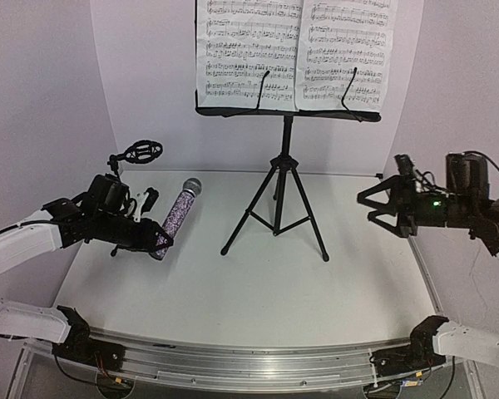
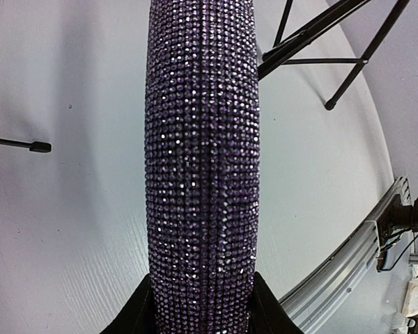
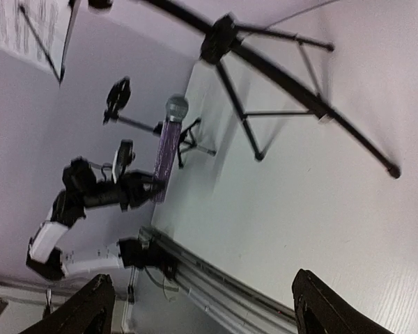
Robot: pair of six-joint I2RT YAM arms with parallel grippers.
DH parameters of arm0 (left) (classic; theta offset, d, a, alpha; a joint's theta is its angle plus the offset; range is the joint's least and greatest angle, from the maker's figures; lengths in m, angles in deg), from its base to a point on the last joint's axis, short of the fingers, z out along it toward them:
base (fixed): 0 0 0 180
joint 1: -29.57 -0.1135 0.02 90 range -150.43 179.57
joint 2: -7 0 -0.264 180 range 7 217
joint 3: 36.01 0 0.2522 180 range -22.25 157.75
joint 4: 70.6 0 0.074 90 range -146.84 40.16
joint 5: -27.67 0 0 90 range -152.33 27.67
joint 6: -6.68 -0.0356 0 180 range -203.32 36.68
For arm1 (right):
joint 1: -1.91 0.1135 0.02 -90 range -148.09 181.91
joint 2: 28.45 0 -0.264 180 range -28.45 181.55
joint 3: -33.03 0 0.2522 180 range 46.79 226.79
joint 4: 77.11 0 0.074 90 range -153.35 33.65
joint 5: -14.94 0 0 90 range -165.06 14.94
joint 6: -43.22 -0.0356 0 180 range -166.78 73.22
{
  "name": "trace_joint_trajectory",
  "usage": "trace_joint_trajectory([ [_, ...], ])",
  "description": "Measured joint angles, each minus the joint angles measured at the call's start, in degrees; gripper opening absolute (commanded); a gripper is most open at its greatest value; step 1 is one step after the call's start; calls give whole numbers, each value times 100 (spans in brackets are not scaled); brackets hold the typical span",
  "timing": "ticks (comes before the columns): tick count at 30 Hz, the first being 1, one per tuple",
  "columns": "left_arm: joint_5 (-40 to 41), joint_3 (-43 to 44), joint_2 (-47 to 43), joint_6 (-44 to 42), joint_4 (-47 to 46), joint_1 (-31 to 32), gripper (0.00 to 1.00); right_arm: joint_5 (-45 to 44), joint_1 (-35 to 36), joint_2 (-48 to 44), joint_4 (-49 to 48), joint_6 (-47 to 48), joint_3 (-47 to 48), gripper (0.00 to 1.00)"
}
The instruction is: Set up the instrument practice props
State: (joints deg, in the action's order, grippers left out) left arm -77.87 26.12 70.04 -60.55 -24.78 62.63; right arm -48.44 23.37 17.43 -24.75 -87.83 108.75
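Left gripper [image 1: 160, 241] is clamped on the tail end of the glittery purple-silver microphone [image 1: 176, 218], left of the music stand [image 1: 283, 166]; the mic is tilted, its silver head pointing up and away toward the back wall; from the left wrist the sparkling barrel [image 2: 202, 174] fills the middle of the view, with a dark finger [image 2: 136, 316] pressed on either side at the bottom; whether the mic touches the table [image 1: 258, 283] I can't tell from here.

Music stand is upright at the centre back of the table, tripod legs spread; two white music sheets [image 1: 248, 50] sit side by side on its desk, each with a thin black arm lying across its lower part.

Small black mic stand [image 1: 140, 154] is off to the left of the music stand, by the back wall, just behind the left gripper; its round clip is at the top, apart from the microphone; the right wrist view shows the clip [image 3: 118, 97] just beside the mic's head [image 3: 175, 108] but not touching it.

Right gripper [image 1: 368, 208] hangs well to the right of the music stand, above the table's right edge, jaws spread wide and aimed toward the stand; its two fingers [image 3: 90, 306] show far apart at the bottom of its own camera.
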Motion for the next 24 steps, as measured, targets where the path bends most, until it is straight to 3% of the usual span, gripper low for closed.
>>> trace_joint_trajectory([
  [5, -124, -352, -641, 24, -271, 0, 0, -1386, 2905, 1484, -324, 529, 409, 91],
  [8, -192, -479, -871, 19, -388, 0, 0, -1772, 3958, 2730, -1122, 919, 689, 90],
  [17, -438, -1087, -1849, -178, -719, 4, 0, -2765, 4481, 5443, -4388, 948, 1193, 93],
  [24, -649, -1397, -2286, -404, -994, 7, 0, -3372, 4479, 6729, -5386, 906, 2423, 91],
])
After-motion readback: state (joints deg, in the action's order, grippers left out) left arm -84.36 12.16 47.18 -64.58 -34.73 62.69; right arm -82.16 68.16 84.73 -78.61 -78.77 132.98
